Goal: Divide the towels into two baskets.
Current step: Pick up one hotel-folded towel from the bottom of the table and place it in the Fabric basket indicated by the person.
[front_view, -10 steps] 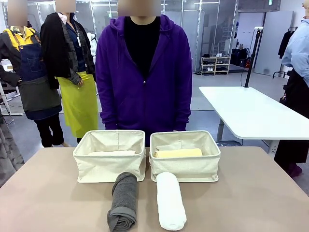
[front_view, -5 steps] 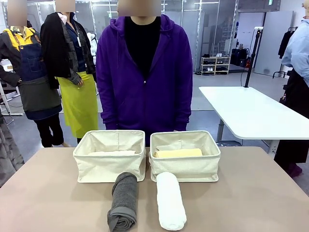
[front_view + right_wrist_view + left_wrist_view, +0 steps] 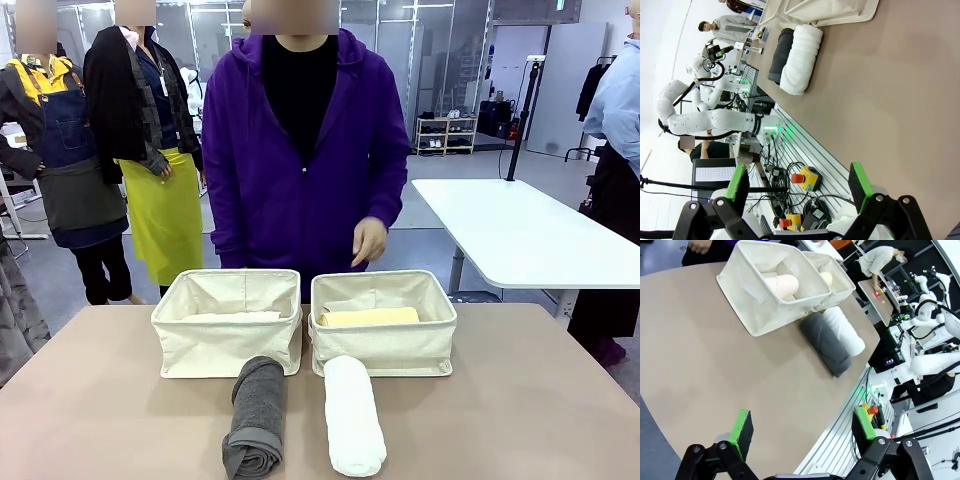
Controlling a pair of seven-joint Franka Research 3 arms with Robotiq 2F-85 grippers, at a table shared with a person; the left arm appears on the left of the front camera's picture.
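Two cream baskets stand side by side at the table's far edge, the left basket (image 3: 225,348) and the right basket (image 3: 385,348). A pale yellow towel (image 3: 368,317) lies in the right one, and a peach towel (image 3: 782,285) lies in the left basket (image 3: 747,300). In front of them on the table lie a dark grey towel (image 3: 256,415) and a white towel (image 3: 353,413), both rolled. My left gripper (image 3: 802,427) hangs open above the table's near corner, far from the towels. My right gripper (image 3: 799,185) is open too, off the table edge, with the white towel (image 3: 801,59) and the grey towel (image 3: 778,55) far ahead.
A person in a purple hoodie stands behind the baskets, one hand (image 3: 369,240) raised above the right basket. The brown table (image 3: 520,400) is bare on both sides of the towels. Emergency-stop boxes (image 3: 805,178) and cables sit below the table's near edge.
The person's hand has come up in front of the body, above the right basket. Towels, baskets and both grippers have not moved.
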